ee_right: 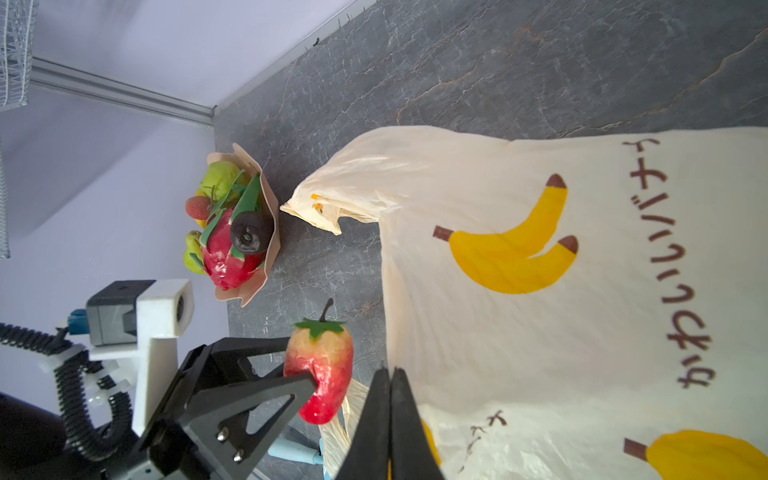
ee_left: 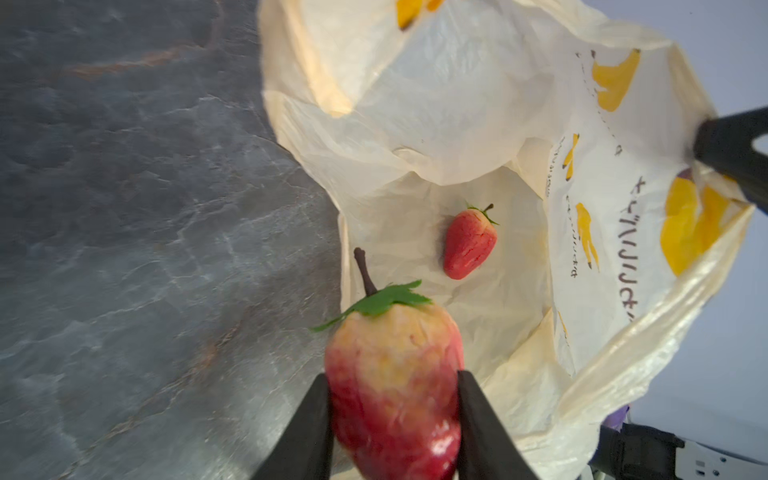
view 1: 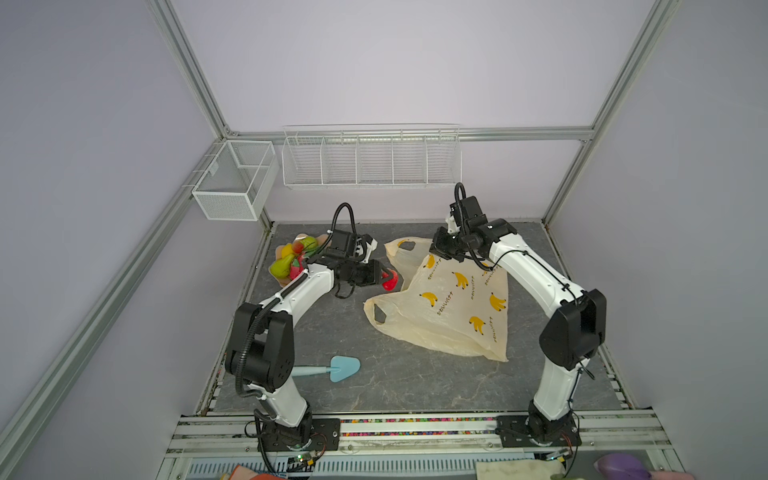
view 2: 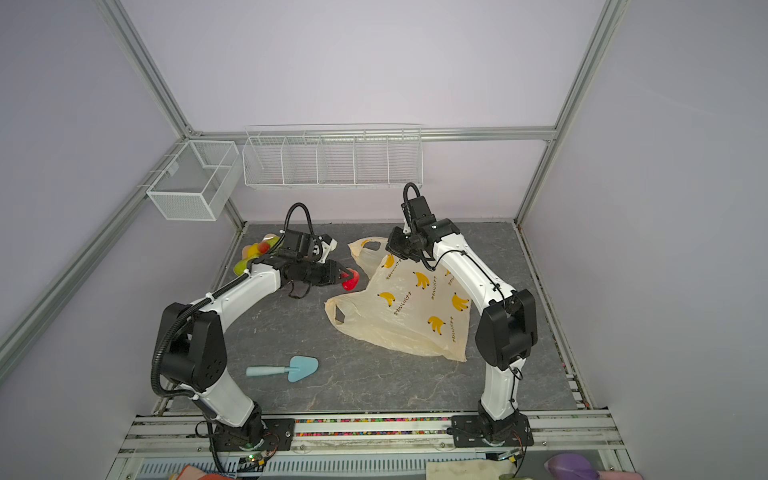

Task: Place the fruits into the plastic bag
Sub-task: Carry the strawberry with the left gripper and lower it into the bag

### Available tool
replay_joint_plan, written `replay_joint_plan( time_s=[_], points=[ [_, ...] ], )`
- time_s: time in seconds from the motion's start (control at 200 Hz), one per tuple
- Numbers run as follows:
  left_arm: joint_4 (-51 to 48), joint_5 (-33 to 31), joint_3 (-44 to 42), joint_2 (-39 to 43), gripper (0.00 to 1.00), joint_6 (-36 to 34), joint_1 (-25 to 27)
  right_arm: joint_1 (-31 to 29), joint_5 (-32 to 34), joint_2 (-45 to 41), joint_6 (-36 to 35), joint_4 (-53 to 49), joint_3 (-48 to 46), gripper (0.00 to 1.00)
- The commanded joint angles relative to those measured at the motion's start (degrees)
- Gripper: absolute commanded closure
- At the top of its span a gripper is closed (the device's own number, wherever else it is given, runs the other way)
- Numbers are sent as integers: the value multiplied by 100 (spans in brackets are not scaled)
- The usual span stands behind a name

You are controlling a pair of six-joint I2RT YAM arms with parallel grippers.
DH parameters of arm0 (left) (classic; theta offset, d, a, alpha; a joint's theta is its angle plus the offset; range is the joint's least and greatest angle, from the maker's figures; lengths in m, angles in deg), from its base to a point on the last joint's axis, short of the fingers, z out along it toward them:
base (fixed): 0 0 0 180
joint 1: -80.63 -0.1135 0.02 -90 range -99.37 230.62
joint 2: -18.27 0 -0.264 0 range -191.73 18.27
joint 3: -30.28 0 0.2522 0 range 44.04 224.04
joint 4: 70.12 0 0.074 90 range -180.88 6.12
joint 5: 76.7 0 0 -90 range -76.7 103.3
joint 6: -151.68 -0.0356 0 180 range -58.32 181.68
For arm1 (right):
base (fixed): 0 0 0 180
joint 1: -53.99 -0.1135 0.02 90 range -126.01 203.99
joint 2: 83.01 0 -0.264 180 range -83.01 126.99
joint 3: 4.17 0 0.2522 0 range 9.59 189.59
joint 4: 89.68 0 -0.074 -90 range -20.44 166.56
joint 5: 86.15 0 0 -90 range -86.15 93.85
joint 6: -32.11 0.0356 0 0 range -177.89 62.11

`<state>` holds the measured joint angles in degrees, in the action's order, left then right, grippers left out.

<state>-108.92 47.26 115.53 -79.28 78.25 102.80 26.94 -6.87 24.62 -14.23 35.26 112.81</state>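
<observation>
In both top views the left tool (view 1: 387,276) is closed on a big strawberry (view 1: 390,285). It holds it above the bench (view 1: 374,386), just beside the mouth of the plastic bag (view 1: 453,309). The right tool (view 1: 437,250) is pinched tight on the far top edge of the bag and holds that edge up. The other fruits (view 1: 291,259) sit piled in a peach dish (view 1: 322,239) in the far left corner, partly behind the left arm. A blue scoop (view 1: 334,368) lies near the front

In the left wrist view two black fingers (ee_left: 311,424) press on the sides of the big strawberry. Its green leaf points at the bag. The bag's mouth is open, and a small strawberry (ee_left: 469,243) lies inside it. A black tip of the right tool grips the bag's rim

In the right wrist view the right tool's fingers (ee_right: 374,424) are pressed tight together at the bag's edge. The big strawberry hangs just beside the bag, and the dish of fruits sits farther off by the wall
</observation>
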Motion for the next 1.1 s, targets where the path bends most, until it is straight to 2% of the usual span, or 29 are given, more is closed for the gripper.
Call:
replay_joint_plan(
  time_s=[0.0, 0.305, 0.615, 0.84, 1.095],
  points=[
    [292, 223, -99, -170, 80, -192, 250, 20, -106, 91, -13, -56, 120, 94],
    [389, 219, -42, -609, 80, -285, 704, 8, -167, 95, 59, -12, 111, 93],
    [249, 352, 633, -1414, 81, -260, 954, -33, -228, 65, 191, 9, 76, 94],
    [125, 471, 1330, -2048, 80, -208, 1085, -61, -465, 3, 498, 420, -198, 93],
    [397, 709, 2085, -2743, 80, 418, 1192, -56, -675, -4, 728, 702, -365, 93]
  ],
)
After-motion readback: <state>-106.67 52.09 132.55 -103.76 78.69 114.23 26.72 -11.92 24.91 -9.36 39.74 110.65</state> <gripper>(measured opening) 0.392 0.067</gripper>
